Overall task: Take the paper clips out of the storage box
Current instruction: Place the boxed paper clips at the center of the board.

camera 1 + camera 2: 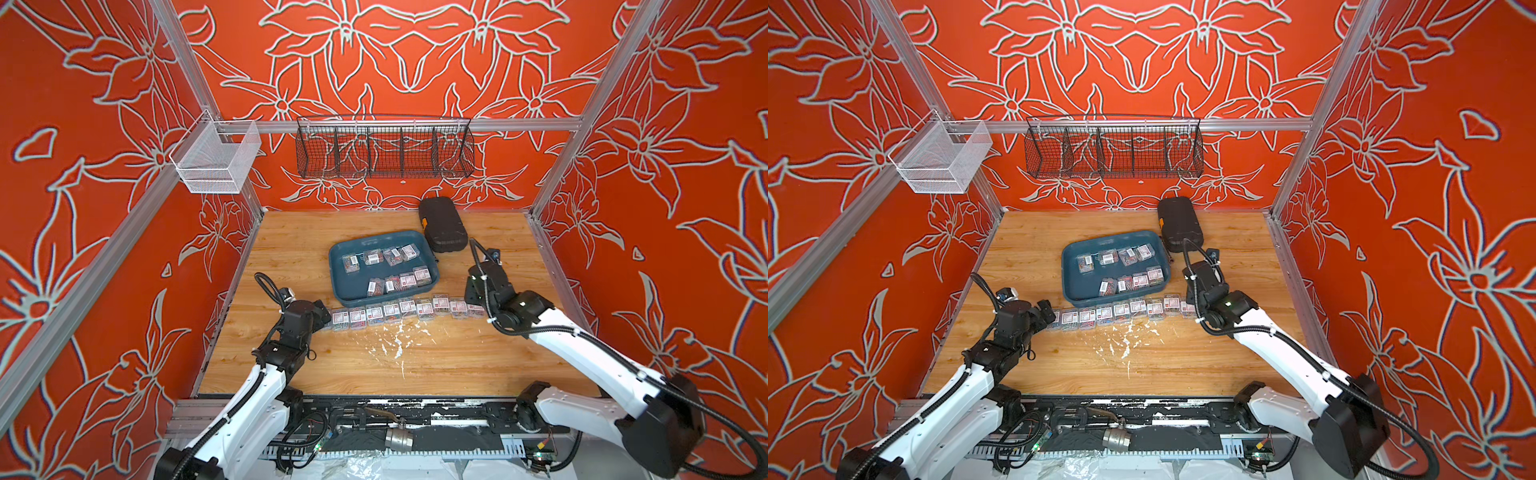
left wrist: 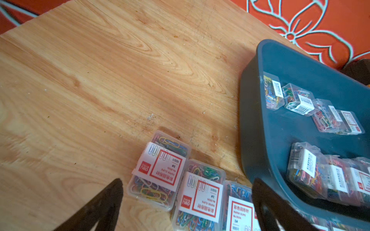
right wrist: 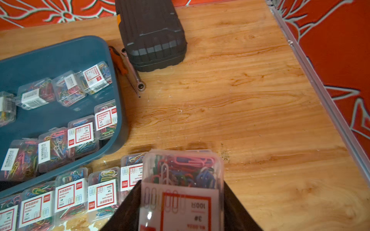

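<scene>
A: Largest first. The wood table [image 1: 457, 361]: what's on it?
B: The storage box [image 1: 353, 284] in the middle, towards the back. A black case [image 1: 442, 224] sits just beside its far right corner.
A: And the paper clips [image 1: 407, 278]?
B: Eight boxes in the storage box, in two loose rows. More in a line of boxes [image 1: 390, 309] on the table, along its near wall.
A: Jaws?
B: Right gripper [image 3: 182, 186] clamped on one clip box [image 3: 182, 168] at the line's right end. Left gripper [image 2: 188, 183] spread wide and empty over the left end.
</scene>
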Tool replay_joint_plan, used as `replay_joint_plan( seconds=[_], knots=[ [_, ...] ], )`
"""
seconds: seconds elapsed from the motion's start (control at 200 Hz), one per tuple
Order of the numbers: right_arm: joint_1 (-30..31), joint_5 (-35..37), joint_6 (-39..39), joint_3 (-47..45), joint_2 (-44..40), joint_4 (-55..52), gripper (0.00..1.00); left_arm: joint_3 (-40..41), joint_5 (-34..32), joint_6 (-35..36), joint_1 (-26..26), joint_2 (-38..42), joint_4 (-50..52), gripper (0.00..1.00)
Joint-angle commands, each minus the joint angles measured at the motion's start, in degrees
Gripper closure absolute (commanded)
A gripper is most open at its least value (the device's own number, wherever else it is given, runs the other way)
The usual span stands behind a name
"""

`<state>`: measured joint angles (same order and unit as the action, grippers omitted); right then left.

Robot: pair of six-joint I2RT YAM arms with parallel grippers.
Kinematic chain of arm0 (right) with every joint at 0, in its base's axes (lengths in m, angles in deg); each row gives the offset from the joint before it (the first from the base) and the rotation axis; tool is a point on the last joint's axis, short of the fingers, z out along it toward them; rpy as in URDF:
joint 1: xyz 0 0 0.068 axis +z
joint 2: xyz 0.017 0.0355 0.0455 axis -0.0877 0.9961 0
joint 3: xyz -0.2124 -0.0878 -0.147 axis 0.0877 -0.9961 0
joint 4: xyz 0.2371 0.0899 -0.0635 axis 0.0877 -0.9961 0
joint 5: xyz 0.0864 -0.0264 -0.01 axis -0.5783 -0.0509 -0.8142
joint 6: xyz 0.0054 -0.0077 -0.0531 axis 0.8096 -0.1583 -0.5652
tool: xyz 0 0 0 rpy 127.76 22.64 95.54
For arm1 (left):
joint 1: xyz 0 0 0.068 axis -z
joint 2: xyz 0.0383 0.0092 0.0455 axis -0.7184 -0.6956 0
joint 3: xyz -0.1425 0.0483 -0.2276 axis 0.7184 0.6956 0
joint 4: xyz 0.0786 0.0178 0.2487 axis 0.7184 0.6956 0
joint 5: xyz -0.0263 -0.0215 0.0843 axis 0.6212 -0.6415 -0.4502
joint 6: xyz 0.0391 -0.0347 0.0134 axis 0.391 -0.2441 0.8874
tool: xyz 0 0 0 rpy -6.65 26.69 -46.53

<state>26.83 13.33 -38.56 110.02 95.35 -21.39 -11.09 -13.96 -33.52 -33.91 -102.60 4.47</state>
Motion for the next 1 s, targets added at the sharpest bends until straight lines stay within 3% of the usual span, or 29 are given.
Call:
replay_joint_plan(
  seconds=[0.0, 0.22, 0.455, 0.996],
  knots=[
    [-1.54, 2.31, 0.30, -3.25, -2.43, -2.24, 0.67, -0.72, 0.13, 0.28, 0.12, 0.65, -0.96, 0.03],
    [-7.29, -1.41, 3.96, -10.64, -3.36, 1.40, 0.67, 0.00, 0.14, -0.07, 0.12, 2.41, -0.53, 0.03],
    [-12.72, -4.43, 6.21, -12.21, -0.39, 2.78, 0.67, 0.69, 0.11, -0.28, 0.14, 3.78, -0.52, 0.03],
    [-20.77, -14.27, 7.76, -8.47, 18.06, 10.12, 0.70, 0.24, 0.02, -0.20, 0.12, 2.64, -0.78, 0.03]
  ],
)
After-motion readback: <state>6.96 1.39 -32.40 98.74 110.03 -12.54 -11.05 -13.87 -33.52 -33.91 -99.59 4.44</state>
